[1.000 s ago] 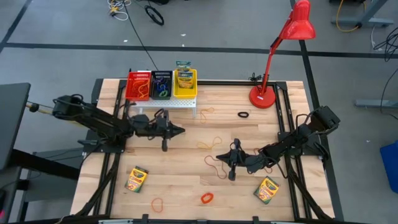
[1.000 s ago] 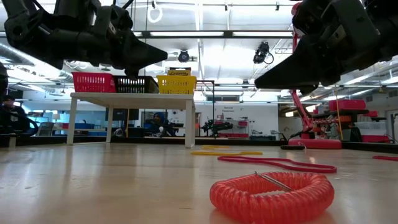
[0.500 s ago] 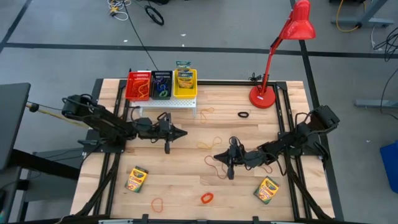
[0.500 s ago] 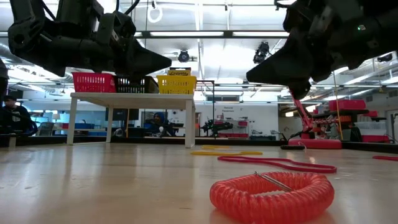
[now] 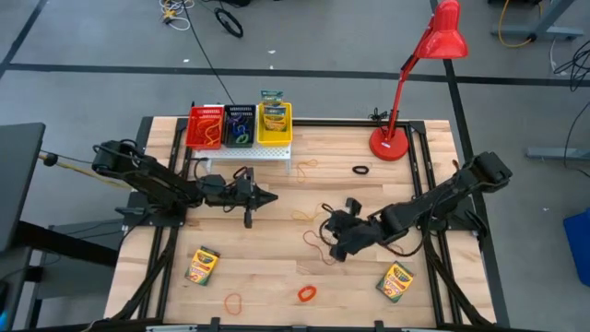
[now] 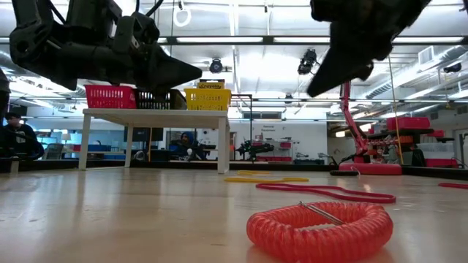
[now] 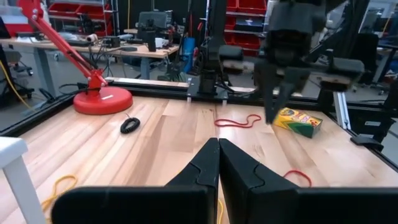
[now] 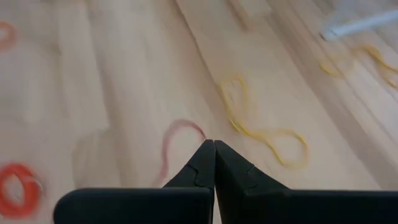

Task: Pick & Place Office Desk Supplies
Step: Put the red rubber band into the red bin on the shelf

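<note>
Wooden table (image 5: 277,263) seen from above, white stand (image 5: 247,152) at its far edge as landmark, carrying red basket (image 5: 205,126), black basket (image 5: 240,125) and yellow basket (image 5: 275,124) with a crayon box in it. Left gripper (image 5: 267,195) just in front of the stand, fingers pressed together, empty. Right gripper (image 5: 334,231) further out toward mid-table, also closed and empty, over a reddish rubber band (image 5: 318,245). Yellow band (image 5: 310,213) between stand and right gripper. Two crayon boxes well away from the stand at the near side, one (image 5: 202,265) left, one (image 5: 396,281) right; orange coil loop (image 5: 306,293) and orange band (image 5: 233,301) near the front edge. Black loop (image 5: 360,171) and red lamp (image 5: 391,143) right of the stand. Low view: coil loop (image 6: 317,228) up front, stand (image 6: 155,113) far back, both arms overhead. Left wrist view: closed fingers (image 7: 241,171), lamp base (image 7: 103,99), black loop (image 7: 129,125), crayon box (image 7: 297,121). Right wrist view: closed fingers (image 8: 230,168) above reddish band (image 8: 177,140) and yellow band (image 8: 264,127).
</note>
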Tool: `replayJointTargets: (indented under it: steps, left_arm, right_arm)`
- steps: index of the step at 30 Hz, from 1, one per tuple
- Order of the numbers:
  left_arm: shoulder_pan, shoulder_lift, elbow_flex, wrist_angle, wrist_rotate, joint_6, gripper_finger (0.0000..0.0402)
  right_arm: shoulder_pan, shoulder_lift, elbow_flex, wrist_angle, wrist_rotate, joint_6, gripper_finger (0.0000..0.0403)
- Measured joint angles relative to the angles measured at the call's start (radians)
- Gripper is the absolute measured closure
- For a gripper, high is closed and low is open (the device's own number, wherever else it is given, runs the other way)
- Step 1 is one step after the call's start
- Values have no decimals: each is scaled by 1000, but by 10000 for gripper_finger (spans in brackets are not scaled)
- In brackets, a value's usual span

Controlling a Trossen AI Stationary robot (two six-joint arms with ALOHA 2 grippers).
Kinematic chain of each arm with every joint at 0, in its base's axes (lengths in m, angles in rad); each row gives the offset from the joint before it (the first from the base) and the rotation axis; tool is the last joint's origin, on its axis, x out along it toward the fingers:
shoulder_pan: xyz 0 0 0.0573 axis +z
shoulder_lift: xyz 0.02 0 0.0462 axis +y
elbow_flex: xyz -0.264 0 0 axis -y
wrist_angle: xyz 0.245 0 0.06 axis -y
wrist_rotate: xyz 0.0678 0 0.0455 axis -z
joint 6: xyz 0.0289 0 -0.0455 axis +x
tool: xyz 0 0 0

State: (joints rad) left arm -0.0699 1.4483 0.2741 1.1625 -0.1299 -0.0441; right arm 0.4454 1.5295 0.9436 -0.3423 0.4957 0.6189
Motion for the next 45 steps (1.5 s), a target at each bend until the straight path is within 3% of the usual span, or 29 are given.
replayJointTargets:
  steps: [4, 11, 15, 19, 22, 24, 29, 35, 45]
  left_arm:
    - [-16, 0, 0, 3, 0, 29, 389]
    - [-37, 0, 0, 2, 0, 34, 389]
    - [-36, 0, 0, 2, 0, 33, 389]
    - [-36, 0, 0, 2, 0, 35, 389]
    - [-36, 0, 0, 1, 0, 32, 389]
    - [-36, 0, 0, 1, 2, 23, 389]
    - [-36, 0, 0, 0, 35, 17, 389]
    - [-36, 0, 0, 0, 34, 34, 389]
    - [-36, 0, 0, 0, 34, 29, 389]
  right_arm:
    - [-3, -14, 47, -209, -3, 67, 399]
    - [-53, -130, -48, -311, -37, 250, 399]
    - [-105, -214, -51, -520, -50, 382, 394]
    - [-205, -237, -56, -645, -65, 412, 371]
    - [-295, -234, -100, -598, -148, 373, 344]
    - [-328, -235, -133, -580, -257, 354, 323]
    - [-270, -235, -177, -596, -430, 369, 279]
    - [-148, -236, -267, -592, -477, 456, 272]
    - [-149, -244, -447, -395, -494, 512, 282]
